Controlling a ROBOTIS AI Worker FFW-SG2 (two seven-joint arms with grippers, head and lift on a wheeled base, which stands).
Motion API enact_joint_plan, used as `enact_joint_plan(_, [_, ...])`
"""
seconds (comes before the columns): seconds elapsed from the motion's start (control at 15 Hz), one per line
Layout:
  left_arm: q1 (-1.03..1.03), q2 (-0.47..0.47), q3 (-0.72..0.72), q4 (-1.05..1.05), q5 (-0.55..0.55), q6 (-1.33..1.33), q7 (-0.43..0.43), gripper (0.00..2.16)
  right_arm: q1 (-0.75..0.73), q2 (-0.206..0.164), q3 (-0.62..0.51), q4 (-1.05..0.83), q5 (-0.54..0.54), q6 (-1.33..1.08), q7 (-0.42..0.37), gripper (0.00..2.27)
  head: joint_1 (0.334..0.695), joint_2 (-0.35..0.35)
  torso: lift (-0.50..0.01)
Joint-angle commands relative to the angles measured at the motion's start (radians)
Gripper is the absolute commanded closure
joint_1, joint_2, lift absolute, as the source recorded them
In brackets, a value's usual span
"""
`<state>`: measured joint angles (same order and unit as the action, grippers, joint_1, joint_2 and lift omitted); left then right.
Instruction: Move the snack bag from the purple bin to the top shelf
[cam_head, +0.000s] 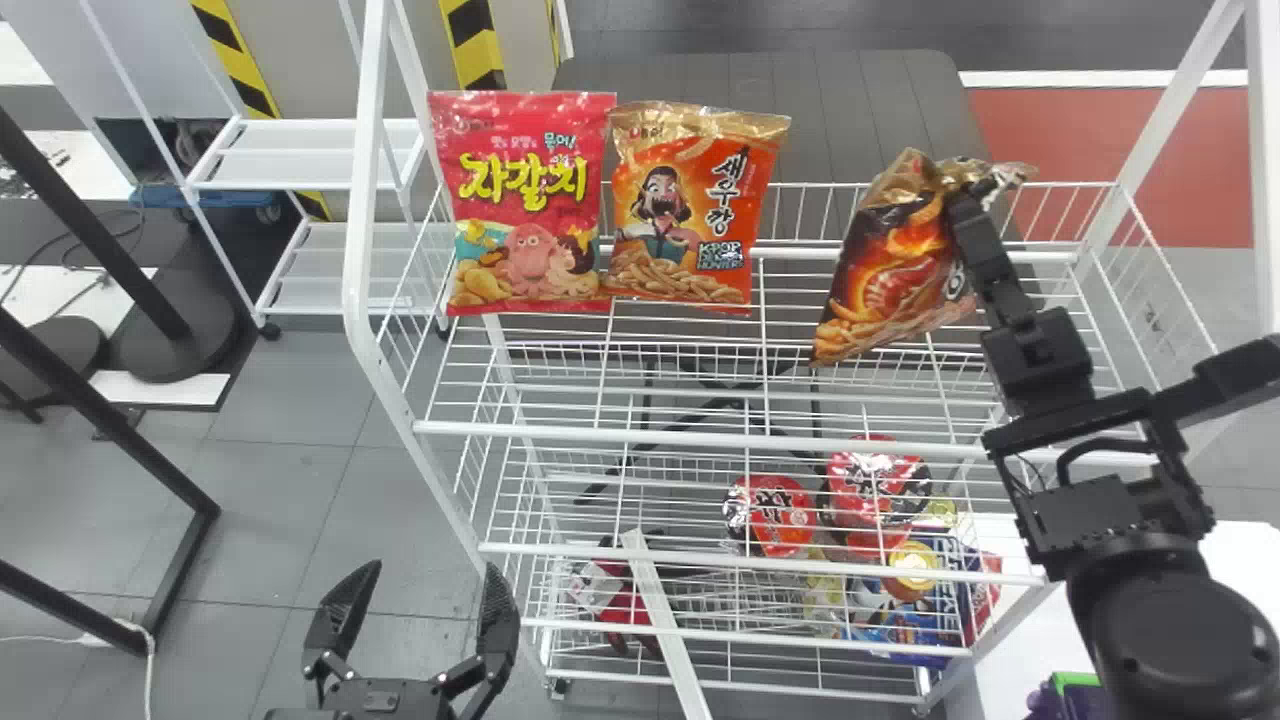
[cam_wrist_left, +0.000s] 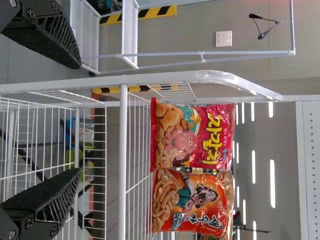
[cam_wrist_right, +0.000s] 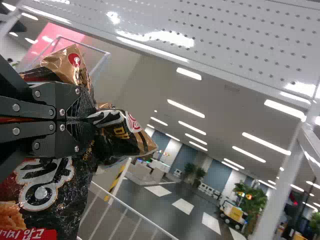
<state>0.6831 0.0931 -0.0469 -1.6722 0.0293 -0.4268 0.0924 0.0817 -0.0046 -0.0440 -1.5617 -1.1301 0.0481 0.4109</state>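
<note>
My right gripper (cam_head: 972, 200) is shut on the crumpled top edge of a black and orange snack bag (cam_head: 890, 270), which hangs tilted over the right part of the top wire shelf (cam_head: 700, 438). Whether its lower end touches the wires, I cannot tell. In the right wrist view the closed right gripper (cam_wrist_right: 94, 120) pinches the snack bag (cam_wrist_right: 55, 195). The left gripper (cam_head: 430, 580) is open with nothing in it, in front of the rack's left side; the left wrist view shows that left gripper (cam_wrist_left: 80, 118) too. A purple edge (cam_head: 1040, 700), maybe the bin, peeks in at bottom right.
A red snack bag (cam_head: 530, 205) and an orange one (cam_head: 690, 205) stand side by side at the shelf's back left. White rack posts (cam_head: 365, 200) flank the shelf. Red-lidded cups (cam_head: 770, 515) and other packs lie lower down. A perforated white panel (cam_wrist_right: 225, 40) is overhead.
</note>
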Motion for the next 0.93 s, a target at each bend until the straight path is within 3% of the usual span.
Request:
enact_joint_plan(0.0, [-0.011, 0.002, -0.007, 0.008, -0.002, 0.012, -0.005, 0.07, -0.019, 0.006, 0.001, 0.055, -0.027, -0.067, 0.011, 2.25, 0.695, 0.053, 0.0])
enact_joint_plan(0.2, [-0.007, 0.002, -0.008, 0.008, -0.011, 0.021, -0.003, 0.08, -0.057, 0.006, 0.036, 0.121, -0.076, -0.104, 0.042, 2.25, 0.695, 0.017, 0.0])
enact_joint_plan(0.47, [-0.002, 0.002, -0.008, 0.006, -0.019, 0.024, -0.003, 0.08, -0.102, 0.006, 0.122, 0.138, -0.125, -0.205, 0.037, 2.25, 0.695, 0.026, 0.0])
enact_joint_plan(0.87, [0.007, 0.01, -0.007, 0.003, -0.023, 0.024, -0.002, 0.08, -0.195, 0.006, 0.138, 0.275, -0.143, -0.31, 0.042, 2.25, 0.695, 0.033, 0.0])
